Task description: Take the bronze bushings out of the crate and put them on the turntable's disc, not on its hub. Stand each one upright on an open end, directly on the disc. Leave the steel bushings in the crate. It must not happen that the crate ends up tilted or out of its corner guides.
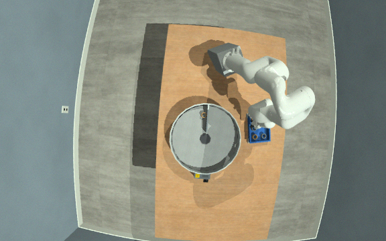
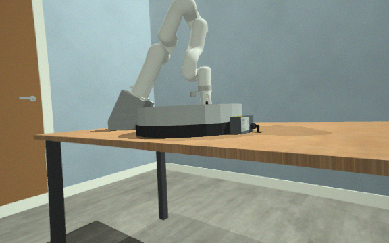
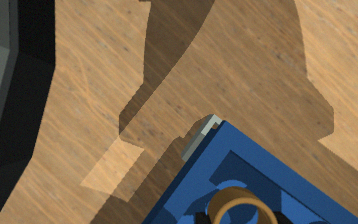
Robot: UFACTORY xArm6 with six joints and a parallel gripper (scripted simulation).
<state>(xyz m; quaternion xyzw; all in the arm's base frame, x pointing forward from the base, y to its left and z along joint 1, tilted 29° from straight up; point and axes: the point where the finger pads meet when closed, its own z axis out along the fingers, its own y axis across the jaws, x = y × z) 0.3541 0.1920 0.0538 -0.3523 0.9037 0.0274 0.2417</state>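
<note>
Wood-grained tabletop (image 1: 186,214) (image 2: 316,138) (image 3: 90,75) beneath blue crate (image 1: 259,141) (image 3: 275,156).

turntable (image 1: 186,147) (image 2: 181,115) on the worktop (image 1: 213,214) (image 2: 299,138) (image 3: 80,90), crate (image 1: 259,142) (image 3: 278,161) beside it, apart, two bushings inside the crate, one bushing (image 1: 204,115) on the disc (image 1: 189,134)

In the top view, a strip of worktop (image 1: 213,214) (image 2: 316,140) (image 3: 85,90) separates the turntable (image 1: 173,138) (image 2: 181,115) (image 3: 36,75) at centre from the blue crate (image 1: 259,142) (image 3: 180,184) at right. The turntable's raised wall obstructs low lateral passage; the crate's rim bounds its interior.
</note>
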